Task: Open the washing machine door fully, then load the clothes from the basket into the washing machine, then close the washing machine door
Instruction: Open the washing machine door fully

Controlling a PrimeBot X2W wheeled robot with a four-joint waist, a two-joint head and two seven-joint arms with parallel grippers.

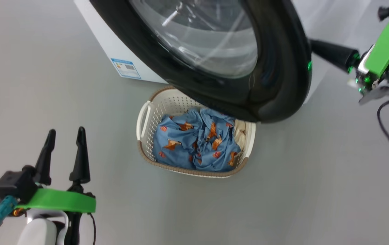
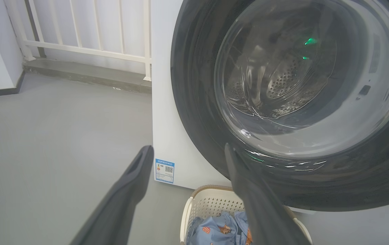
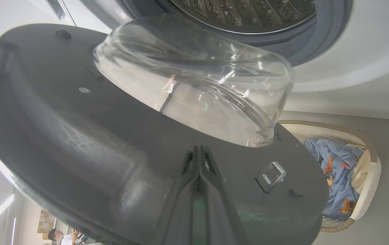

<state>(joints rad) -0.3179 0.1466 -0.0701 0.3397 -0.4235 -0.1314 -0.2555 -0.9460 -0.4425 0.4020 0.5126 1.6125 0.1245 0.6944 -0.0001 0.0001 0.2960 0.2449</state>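
Your view: smooth grey floor (image 1: 44,85) all round.
Nearest: left gripper (image 1: 66,130) low at your left, jaws spread wide, holding nothing.
Next: cream-white perforated basket with brown rim (image 1: 167,102) on floor, long axis left-right; light-blue animal-print clothes (image 1: 187,143) heaped inside.
Over its far end: glossy black-rimmed round door (image 1: 276,85) part-open, glass bowl facing drum.
Right gripper (image 1: 312,43), fingers pressed together, at door's right edge.
Behind: white boxy washing machine (image 1: 112,41), white railing (image 2: 95,47).
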